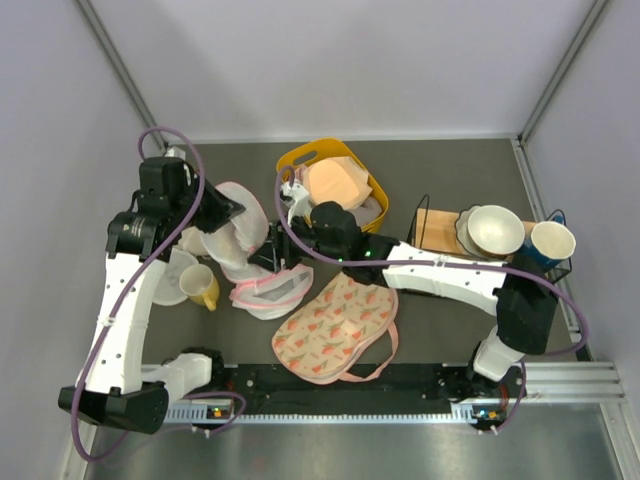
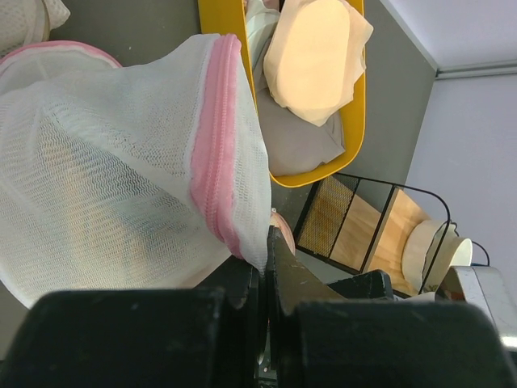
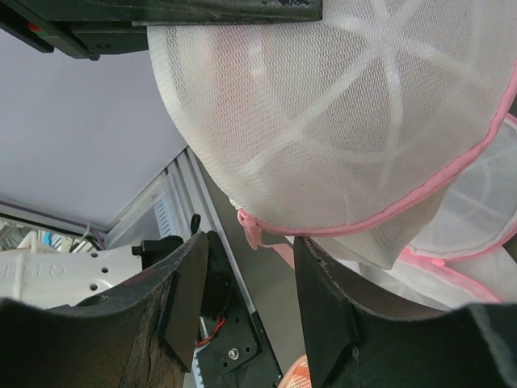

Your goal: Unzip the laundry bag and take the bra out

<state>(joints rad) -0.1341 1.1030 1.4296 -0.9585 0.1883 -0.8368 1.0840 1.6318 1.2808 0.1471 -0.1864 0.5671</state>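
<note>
The laundry bag [image 1: 243,238], white mesh with a pink zipper [image 2: 212,145], is lifted off the table at the left. My left gripper [image 1: 232,212] is shut on its mesh edge beside the zipper, and the left wrist view shows the gripper [image 2: 267,252] pinching it. My right gripper [image 1: 272,262] is open just below the bag. In the right wrist view the gripper [image 3: 250,244] has the pink zipper tab [image 3: 249,226] hanging just above the gap between its fingers, touching neither. A second pink-edged mesh dome [image 1: 272,290] lies flat on the table. The burnt-orange bra is not in plain view.
A yellow basket [image 1: 372,195] holding a pale peach bra [image 1: 335,182] stands behind. A cream pouch with red print [image 1: 335,325] lies at the front. A yellow mug [image 1: 205,288] beside a white plate [image 1: 170,285] is at the left. A wire rack [image 1: 440,230], bowls [image 1: 495,228] and a blue cup [image 1: 552,240] stand at the right.
</note>
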